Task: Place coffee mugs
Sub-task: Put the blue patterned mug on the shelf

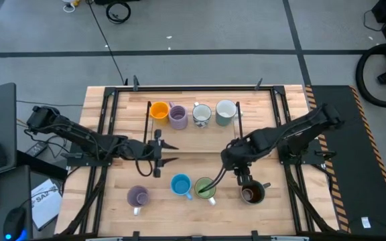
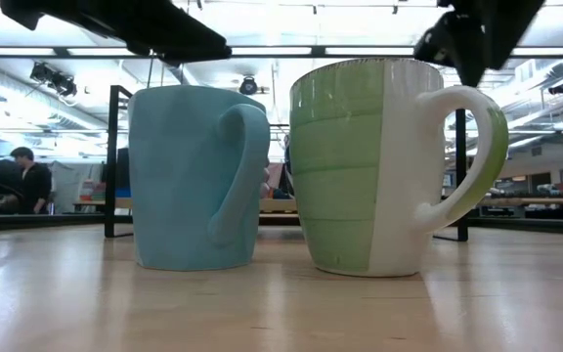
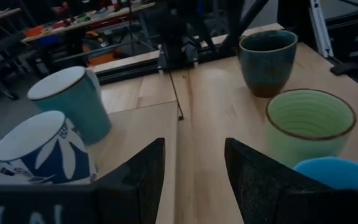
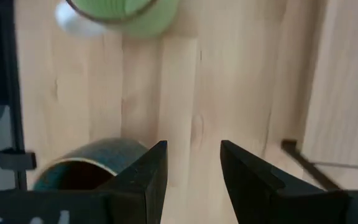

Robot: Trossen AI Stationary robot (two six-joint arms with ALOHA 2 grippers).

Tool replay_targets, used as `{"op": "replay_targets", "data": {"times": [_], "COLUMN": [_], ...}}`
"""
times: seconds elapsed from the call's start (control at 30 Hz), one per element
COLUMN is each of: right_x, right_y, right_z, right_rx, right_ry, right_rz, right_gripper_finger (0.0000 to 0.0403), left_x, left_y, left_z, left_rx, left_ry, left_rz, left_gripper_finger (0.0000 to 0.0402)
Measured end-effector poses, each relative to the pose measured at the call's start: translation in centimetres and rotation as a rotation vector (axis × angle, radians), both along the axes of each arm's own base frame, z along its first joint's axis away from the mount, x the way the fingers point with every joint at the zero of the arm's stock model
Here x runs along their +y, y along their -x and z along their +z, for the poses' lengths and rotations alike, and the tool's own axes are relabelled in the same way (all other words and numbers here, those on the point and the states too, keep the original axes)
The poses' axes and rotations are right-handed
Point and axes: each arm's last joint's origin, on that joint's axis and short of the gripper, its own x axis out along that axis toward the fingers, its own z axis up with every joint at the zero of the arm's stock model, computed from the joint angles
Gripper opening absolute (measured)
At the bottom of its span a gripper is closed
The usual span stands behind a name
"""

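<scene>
The blue mug (image 2: 195,176) and green mug (image 2: 379,166) stand upright side by side at the table's near edge, flanked by a lavender mug (image 1: 137,197) and the dark brown mug (image 1: 252,194). Four more mugs (image 1: 191,113) line the far side. The left gripper (image 1: 169,153) hovers mid-table, fingers spread and empty; the right gripper (image 1: 241,175), less wide and empty, hangs just beside the brown mug.

Robotics lab or workshop, wooden surface (image 1: 200,144) in a black frame, grey floor with cables (image 1: 116,11) at 11 o'clock; strip lights (image 2: 262,51), distant benches, seated person (image 2: 29,181)
</scene>
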Motion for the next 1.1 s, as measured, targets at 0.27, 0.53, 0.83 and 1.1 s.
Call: {"op": "replay_targets", "data": {"times": [0.27, 0.53, 0.83, 1.1], "right_x": [1.3, 2.2, 3.7, 4.6], "right_y": [0.4, 1.0, 1.4, 1.8], "right_z": [-2.4, -2.2, -2.4, -2.4], "right_rx": [0.239, 0.255, 0.239, 0.202], "right_ry": [-0.009, -0.019, -0.006, 0.059], "right_rz": [0.011, -0.019, -0.007, 0.021], "right_gripper_finger": [0.0154, 0.0154, 0.0154, 0.0154], "left_x": [0.1, 0.2, 0.4, 0.4], "left_y": [0.0, 0.0, -0.1, -0.1], "left_z": [0.0, 0.1, 0.1, 0.1], "left_rx": [0.003, 0.001, 0.001, 0.001], "left_ry": [-0.021, -0.048, -0.079, -0.084], "left_rz": [0.007, 0.016, 0.042, 0.052], "left_gripper_finger": [0.0174, 0.0174, 0.0174, 0.0174]}}
